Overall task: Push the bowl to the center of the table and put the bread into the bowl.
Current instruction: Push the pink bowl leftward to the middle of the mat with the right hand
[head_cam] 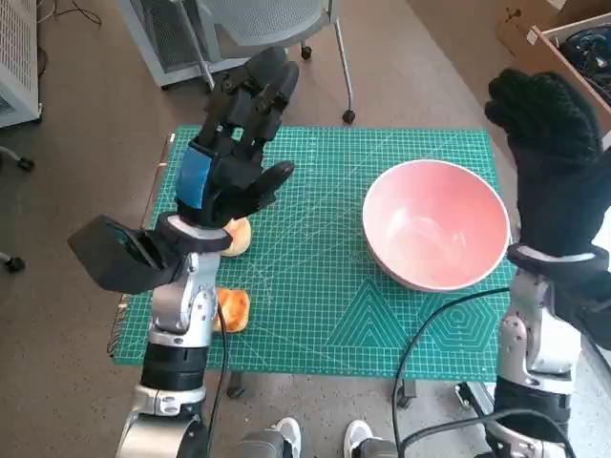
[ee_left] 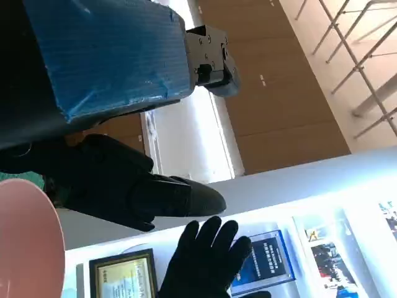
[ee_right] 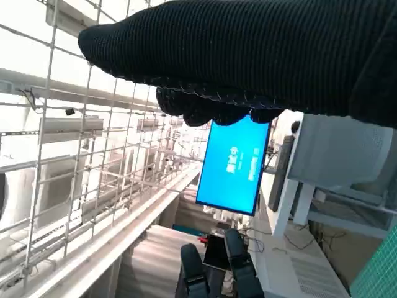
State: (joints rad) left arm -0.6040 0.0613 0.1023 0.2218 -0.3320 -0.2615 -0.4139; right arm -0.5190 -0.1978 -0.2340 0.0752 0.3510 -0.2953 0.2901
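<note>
Currently, per item:
left hand (head_cam: 234,143): raised above the left part of the mat, blue-taped back up, fingers apart, holds nothing. Left wrist view agrees: fingers (ee_left: 124,186) stretched out with only the room behind them.
right hand (head_cam: 554,153): raised upright at the right edge of the surface, just beside the bowl, glove fingers spread, nothing in it. Right wrist view shows the dark knit glove fingers across the top, with the room beyond them.
bread (head_cam: 234,237): 2 pieces. This one lies on the mat under the left hand, mostly hidden by the palm and wrist, shape unclear. The second piece (head_cam: 232,309) sits near the mat's front-left edge, partly covered by the left forearm. Neither is in the bowl.
bowl (head_cam: 435,225): 1, pink, upright, on the right half of the mat, well apart from both bread pieces. Only a cropped slice of its rim (ee_left: 34,242) shows in the left wrist view.
mat (head_cam: 315,286): 1, green cutting mat covering the surface.
cable (head_cam: 434,329): black, crosses the mat's front-right corner; its ends run out of sight.
chair (head_cam: 272,24): behind the surface, top cut off by the frame.
shoes (head_cam: 325,441): 2 pale toe tips at the bottom edge, wearer out of frame.
</note>
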